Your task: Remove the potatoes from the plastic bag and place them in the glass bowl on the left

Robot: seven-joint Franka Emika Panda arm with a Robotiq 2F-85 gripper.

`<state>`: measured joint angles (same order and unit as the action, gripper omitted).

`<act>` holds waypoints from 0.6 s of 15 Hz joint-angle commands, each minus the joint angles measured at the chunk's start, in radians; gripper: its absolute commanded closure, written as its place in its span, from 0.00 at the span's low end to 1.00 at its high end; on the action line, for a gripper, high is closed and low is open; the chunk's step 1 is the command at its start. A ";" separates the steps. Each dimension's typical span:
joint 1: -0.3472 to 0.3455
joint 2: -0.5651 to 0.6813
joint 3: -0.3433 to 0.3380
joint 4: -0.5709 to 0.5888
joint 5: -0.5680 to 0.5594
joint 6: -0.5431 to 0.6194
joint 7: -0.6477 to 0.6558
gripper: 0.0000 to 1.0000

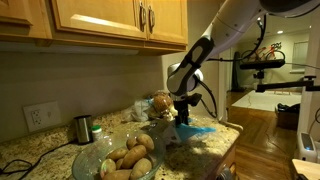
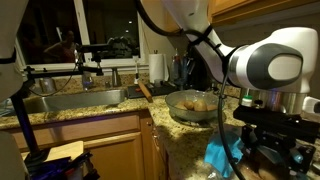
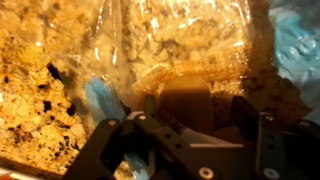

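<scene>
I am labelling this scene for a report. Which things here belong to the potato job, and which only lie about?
For the job: gripper, plastic bag, potatoes, glass bowl.
Just lying about: metal cup, paper towel roll, sink.

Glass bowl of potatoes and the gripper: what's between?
Apparently a crumpled clear plastic bag on speckled granite counter, in an exterior view, between glass bowl and gripper.
</scene>
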<state>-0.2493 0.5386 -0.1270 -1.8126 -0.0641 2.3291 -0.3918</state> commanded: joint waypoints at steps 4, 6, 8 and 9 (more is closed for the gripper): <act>-0.039 -0.004 0.043 -0.008 0.033 0.018 -0.065 0.70; -0.045 -0.008 0.051 -0.014 0.046 0.015 -0.075 0.71; -0.052 -0.024 0.063 -0.034 0.058 0.008 -0.094 0.71; -0.055 -0.035 0.071 -0.048 0.064 0.005 -0.110 0.71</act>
<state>-0.2728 0.5375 -0.0983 -1.8102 -0.0375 2.3299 -0.4450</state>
